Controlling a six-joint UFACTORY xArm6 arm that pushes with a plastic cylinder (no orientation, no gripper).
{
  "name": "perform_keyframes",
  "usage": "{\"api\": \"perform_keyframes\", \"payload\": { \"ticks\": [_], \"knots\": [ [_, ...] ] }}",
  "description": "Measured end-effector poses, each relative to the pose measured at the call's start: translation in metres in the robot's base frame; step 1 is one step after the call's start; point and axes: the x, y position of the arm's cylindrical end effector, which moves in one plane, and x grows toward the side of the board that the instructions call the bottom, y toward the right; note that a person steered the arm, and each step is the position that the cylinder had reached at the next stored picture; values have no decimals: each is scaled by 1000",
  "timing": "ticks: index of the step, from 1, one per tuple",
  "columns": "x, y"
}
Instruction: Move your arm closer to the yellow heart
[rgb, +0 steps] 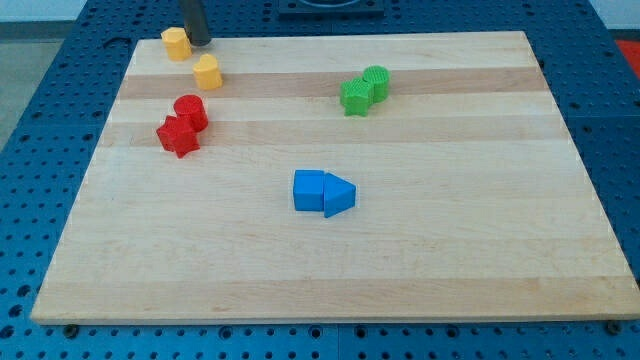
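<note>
Up at the view's top left, my tip (198, 43) is resting on the wooden board (450, 260). It is only a bare rod with nothing to open or close, so it is holding nothing. One yellow block (176, 43) is sitting just beside my tip, toward the view's left. What I am guessing is the yellow heart (207, 72) is waiting near my tip, just below it. It is looking small, light, hard and slidy, so pushing its side is looking better than grabbing.

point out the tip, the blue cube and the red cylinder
my tip (199, 43), camera view, rod's lower end
blue cube (308, 190), camera view, its front face
red cylinder (190, 107), camera view, its top
</note>
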Motion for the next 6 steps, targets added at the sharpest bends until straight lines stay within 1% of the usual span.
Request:
{"api": "perform_keyframes", "payload": {
  "ticks": [2, 3, 4, 5, 6],
  "knots": [
    [0, -24],
    [1, 0],
    [13, 63],
    [47, 112],
    [84, 106]
  ]
}}
